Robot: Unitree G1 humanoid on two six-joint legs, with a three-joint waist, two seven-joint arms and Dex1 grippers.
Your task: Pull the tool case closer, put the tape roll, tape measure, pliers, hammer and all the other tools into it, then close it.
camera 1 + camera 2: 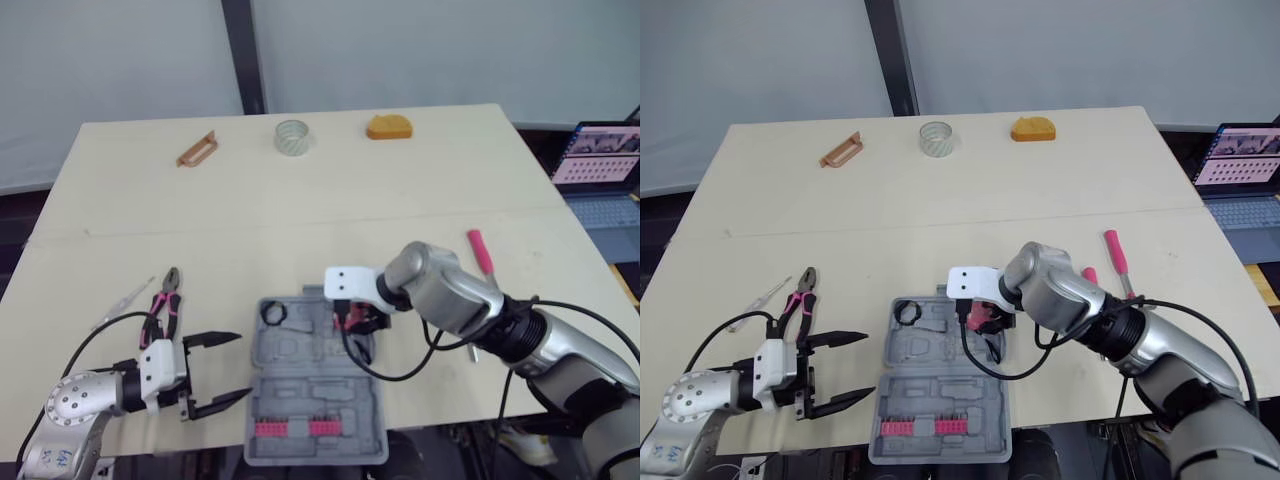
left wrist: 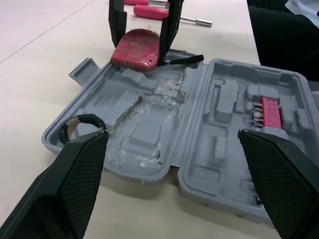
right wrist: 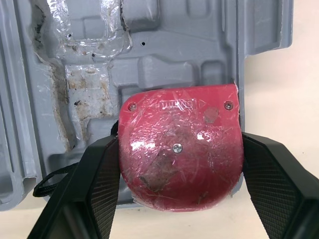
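The grey tool case [image 1: 300, 395] lies open at the table's near edge, with a black tape roll [image 1: 273, 312] in its far-left corner and a pink bit strip [image 1: 290, 428] in its near half. My right gripper [image 1: 355, 318] is shut on the red tape measure [image 3: 179, 149], holding it at the case's far-right corner, partly over the rim. Left of the case, my left gripper [image 1: 215, 372] stands open with nothing in it. The pink-handled pliers [image 1: 163, 305] lie just beyond it.
A pink screwdriver [image 1: 481, 252] lies to the right, beyond my right arm. At the table's far side are a clear tape roll [image 1: 293, 137], an orange object [image 1: 389, 127] and a brown handle-shaped piece [image 1: 197, 149]. A clear thin tool [image 1: 125, 303] lies far left. A laptop [image 1: 605, 160] sits off the table's right edge.
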